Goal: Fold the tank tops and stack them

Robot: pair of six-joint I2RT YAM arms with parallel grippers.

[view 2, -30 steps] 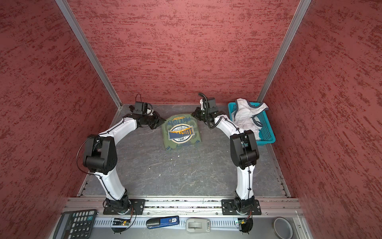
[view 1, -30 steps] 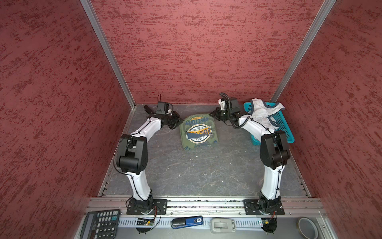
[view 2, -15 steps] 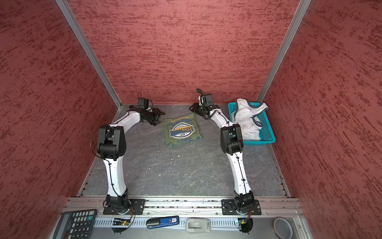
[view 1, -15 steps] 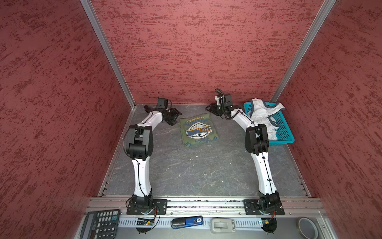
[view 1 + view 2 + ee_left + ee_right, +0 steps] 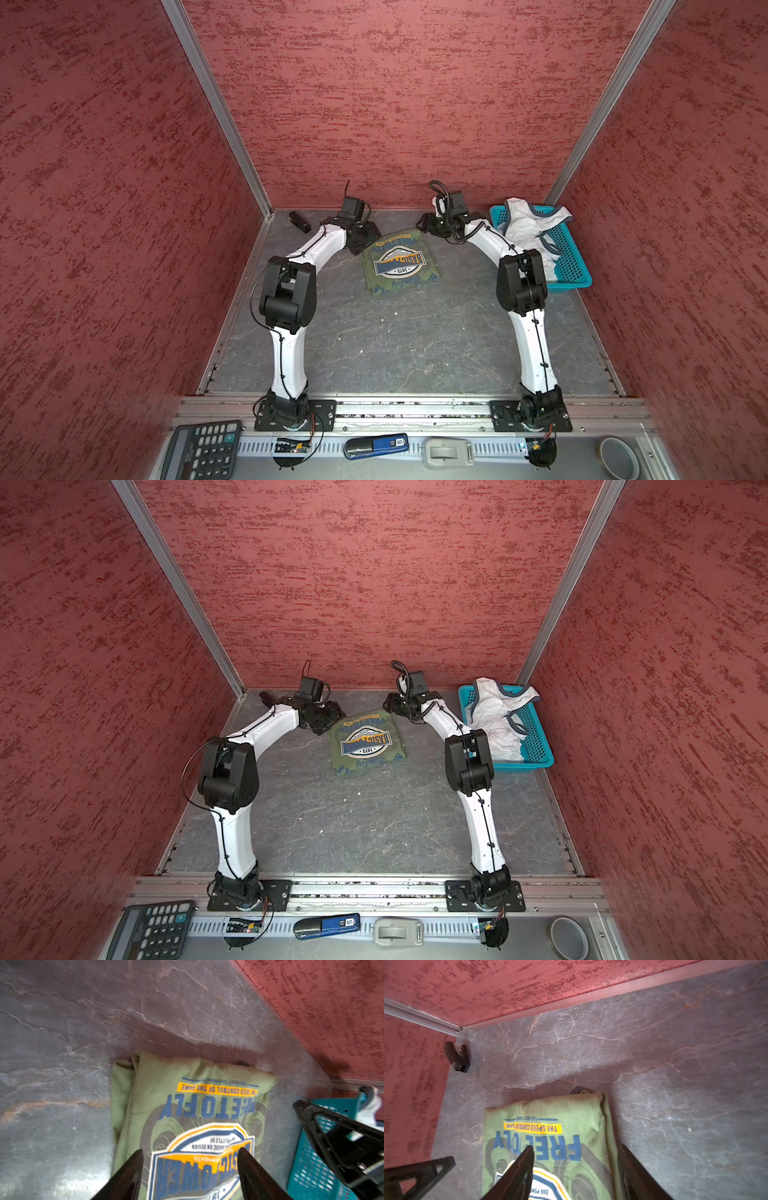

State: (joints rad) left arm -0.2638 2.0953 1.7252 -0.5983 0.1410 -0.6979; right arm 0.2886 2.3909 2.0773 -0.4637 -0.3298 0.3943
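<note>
The olive green tank top (image 5: 399, 266) (image 5: 365, 746) lies folded on the grey table, badge print up, also seen in the left wrist view (image 5: 187, 1093) and the right wrist view (image 5: 550, 1109). My left gripper (image 5: 370, 237) (image 5: 332, 715) (image 5: 190, 1152) hovers open over its far left corner, holding nothing. My right gripper (image 5: 423, 223) (image 5: 389, 707) (image 5: 576, 1147) hovers open over its far right corner, also empty. The white tank top (image 5: 530, 226) (image 5: 494, 715) lies crumpled in the turquoise basket (image 5: 571, 266) (image 5: 534, 746) at the right.
A small black object (image 5: 299, 221) (image 5: 456, 1056) lies in the far left corner. The red walls stand close behind both grippers. On the front ledge sit a calculator (image 5: 201, 451), a blue device (image 5: 376, 445), a grey device (image 5: 446, 453) and a tape roll (image 5: 617, 457).
Both grippers, shut at the green top's far corners a second ago, have opened and let go. The green top now lies flat and folded.
</note>
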